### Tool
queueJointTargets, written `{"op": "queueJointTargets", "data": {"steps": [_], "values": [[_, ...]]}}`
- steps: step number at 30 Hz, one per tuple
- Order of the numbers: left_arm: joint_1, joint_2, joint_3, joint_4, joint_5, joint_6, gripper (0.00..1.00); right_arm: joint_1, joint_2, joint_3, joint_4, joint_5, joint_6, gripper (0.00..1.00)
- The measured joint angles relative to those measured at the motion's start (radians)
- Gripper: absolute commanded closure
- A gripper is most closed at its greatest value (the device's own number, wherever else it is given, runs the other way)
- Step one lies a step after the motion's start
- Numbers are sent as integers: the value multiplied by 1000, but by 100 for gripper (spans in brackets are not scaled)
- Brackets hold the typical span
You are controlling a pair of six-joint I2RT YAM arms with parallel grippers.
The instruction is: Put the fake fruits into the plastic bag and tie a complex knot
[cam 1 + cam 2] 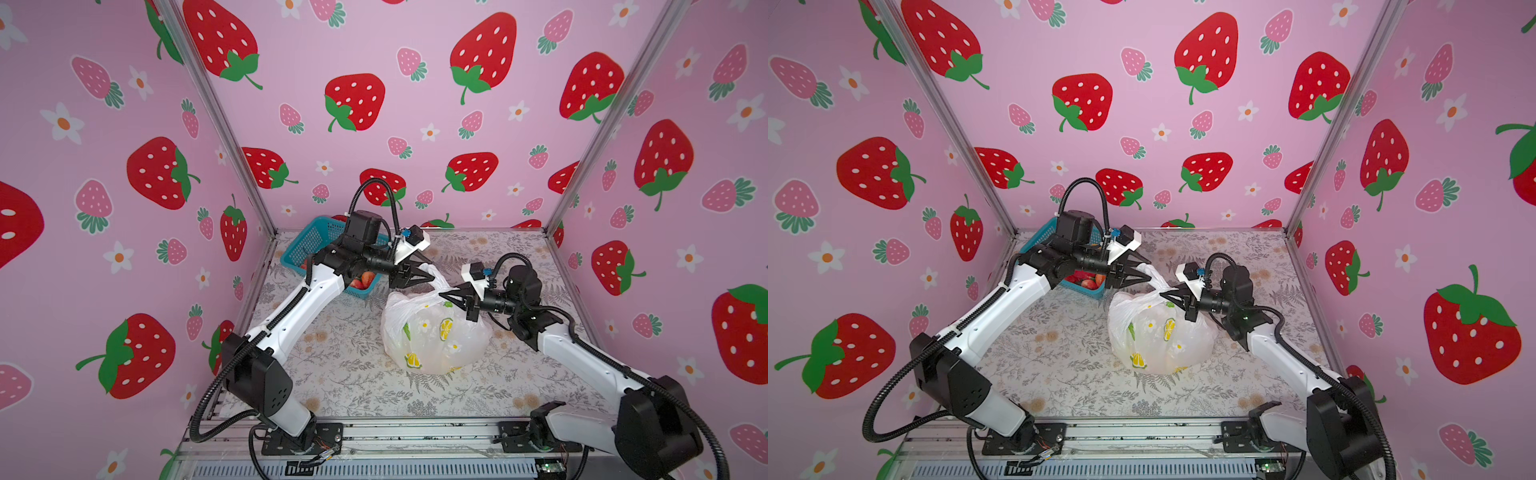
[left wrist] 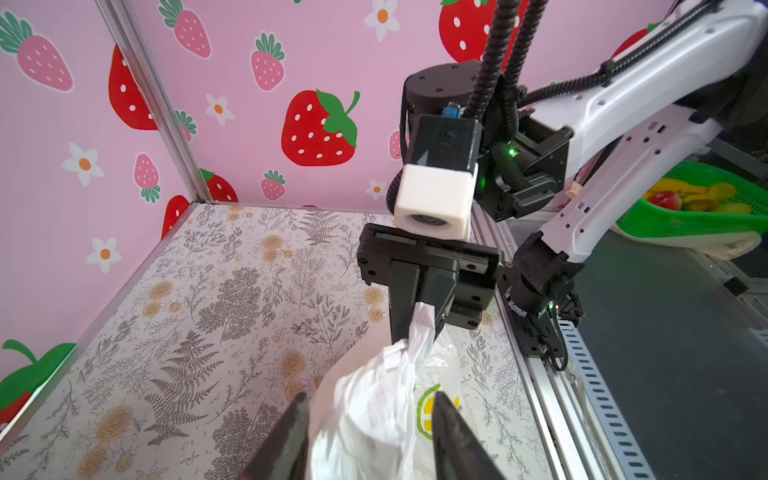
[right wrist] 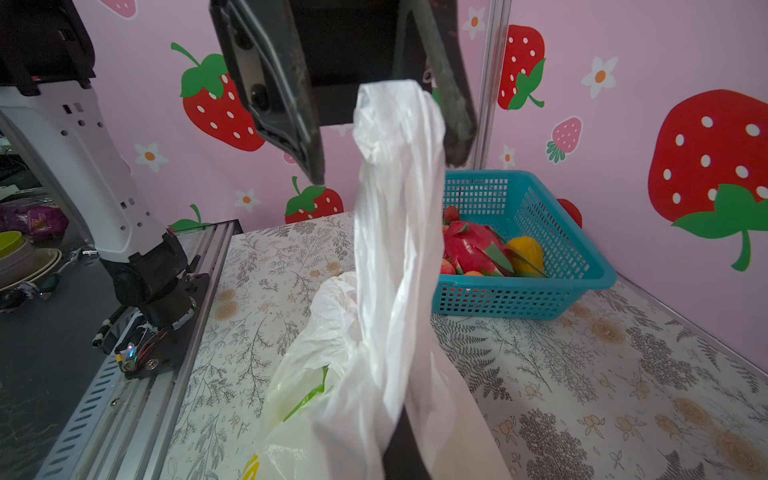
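1. Two claws meet above the plastic bag (image 1: pixel 432 332), which sits on the flowered table (image 1: pixel 332 374) toward the middle, slightly right
2. From where I stand, the right claw (image 1: pixel 446 296) is clenched on one gathered handle strip (image 2: pixel 422 328); the left wrist view shows the white film pinched flat between its jaws
3. The left claw (image 1: pixel 428 272) has its jaws parted around the other handle strip (image 3: pixel 395 174); the strip rises between them, and I cannot tell whether it is gripped or only draped there
4. Doing this step well, I reckon, means the left claw closing firmly on its strip low down, near the bag's mouth, before either arm pulls
5. Both strips should stay taut and apart, so that one can be crossed over the other without the thin film slipping or tearing
6. No knot shows yet; the handles look merely drawn up
7. The bag bulges; yellow lemon slices are printed on its lower side, though which fruits lie inside is too veiled to name
8. A teal basket (image 3: pixel 540 266) stands at the back left of the table, and some fake fruits (image 3: pixel 478 249) lie in it: a pink dragon fruit, a yellow one, some peaches or apples, so the filling looks unfinished
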Motion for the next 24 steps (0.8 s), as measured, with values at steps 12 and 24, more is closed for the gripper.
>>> {"op": "queueJointTargets", "data": {"steps": [12,24], "values": [[-1,0,-11,33,-19,-65,98,0,-9,0,-16,116,1,91],[5,-6,-26,71,-19,-112,99,0,-13,-5,-23,192,7,88]]}}
